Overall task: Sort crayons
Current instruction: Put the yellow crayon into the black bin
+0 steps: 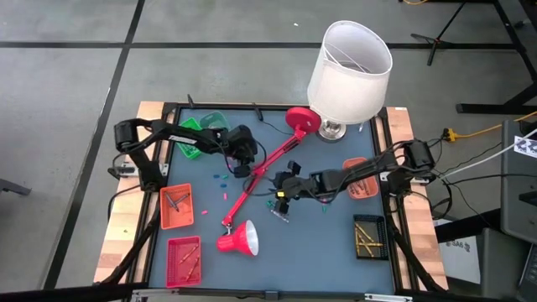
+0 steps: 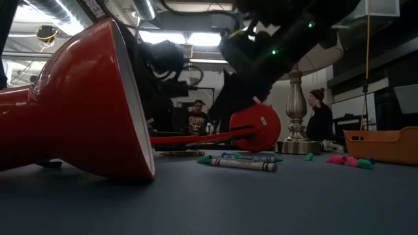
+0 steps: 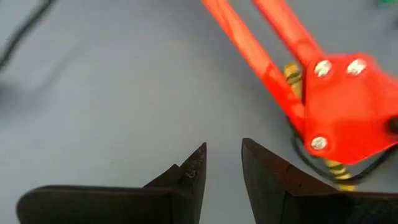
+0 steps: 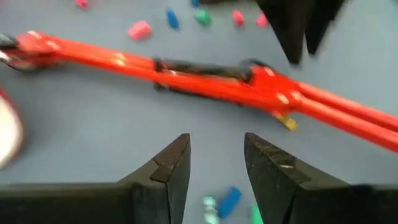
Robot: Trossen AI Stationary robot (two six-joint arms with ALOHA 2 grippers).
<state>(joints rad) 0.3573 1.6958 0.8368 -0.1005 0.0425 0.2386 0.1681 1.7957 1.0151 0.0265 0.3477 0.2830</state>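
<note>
beside the lamp arm [image 1: 260,174], short teal-blue crayons [image 4: 229,202] lie under the right tool [image 4: 216,163], parted, empty.

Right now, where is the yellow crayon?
In the right wrist view, the yellow crayon lies against the red lamp arm near its joint, mid-table.

Grey concrete floor [image 1: 67,92] with dark lines surrounds the table. Beyond it, in the low view, ceiling lights [image 2: 186,39] glow, two people [image 2: 196,121] sit far off, and black stand legs [image 1: 445,33] rest at far right.
</note>
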